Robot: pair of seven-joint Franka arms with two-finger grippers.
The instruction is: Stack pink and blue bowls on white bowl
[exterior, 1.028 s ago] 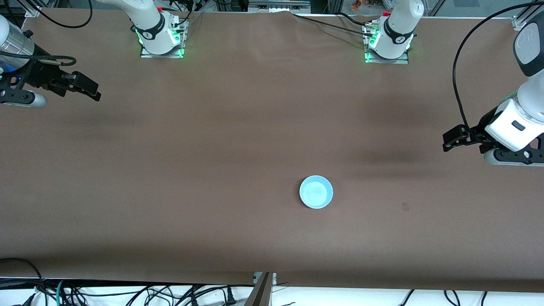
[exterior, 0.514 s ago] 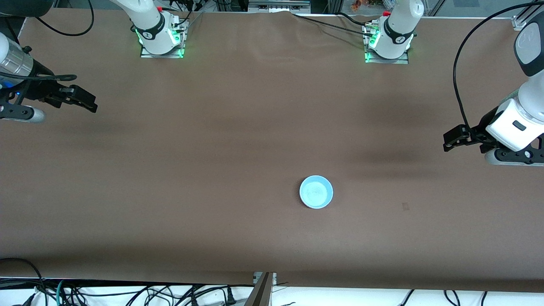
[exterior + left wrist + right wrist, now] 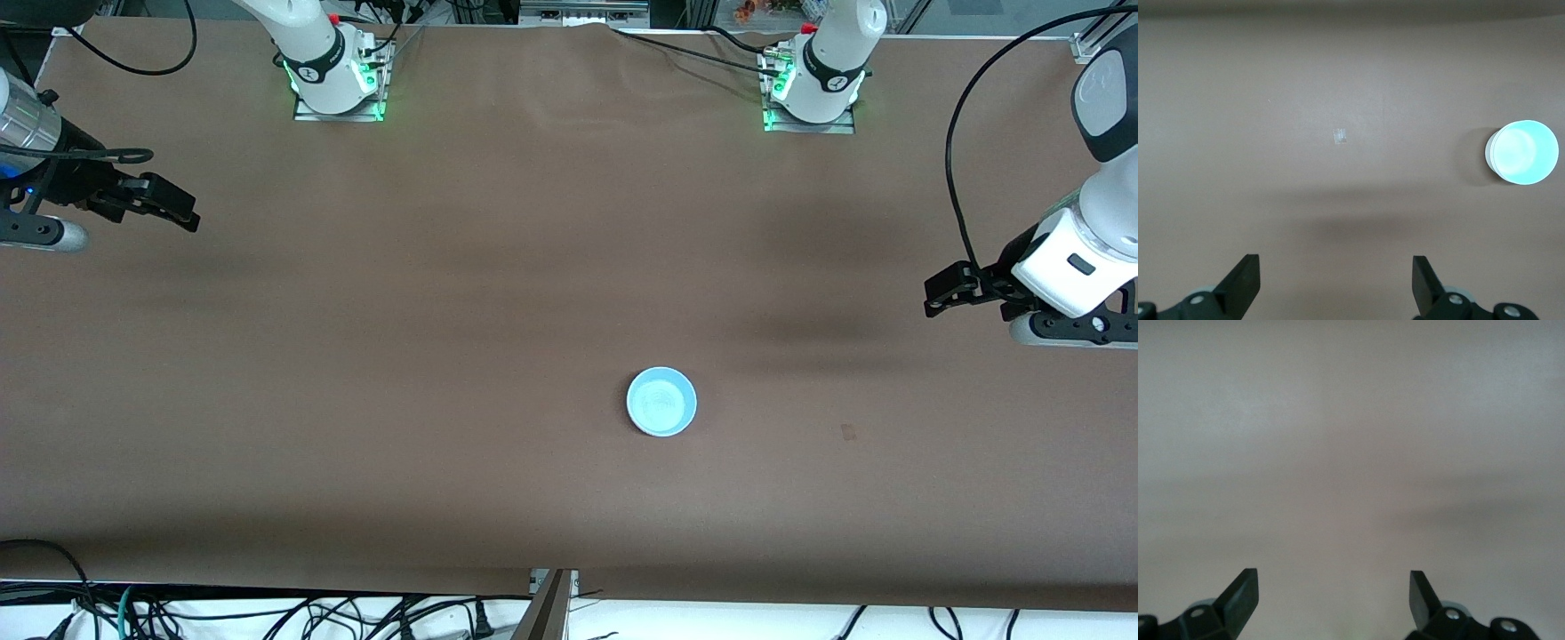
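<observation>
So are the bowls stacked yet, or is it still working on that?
Only one blue bowl shows, with a white rim under it; no pink bowl shows. Nothing is in hand: the left hand and right hand hang open, apart from it. Stacking looks finished.

robotics lab, brown-covered table (image 3: 444,311), bolted arm bases (image 3: 338,84), loose cables (image 3: 267,613), aluminium framing (image 3: 551,13)

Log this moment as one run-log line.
stack: blue bowl on top, lower bowls hidden | left end effector: open, empty, over left arm's table end | right end effector: open, empty, over right arm's end
</observation>
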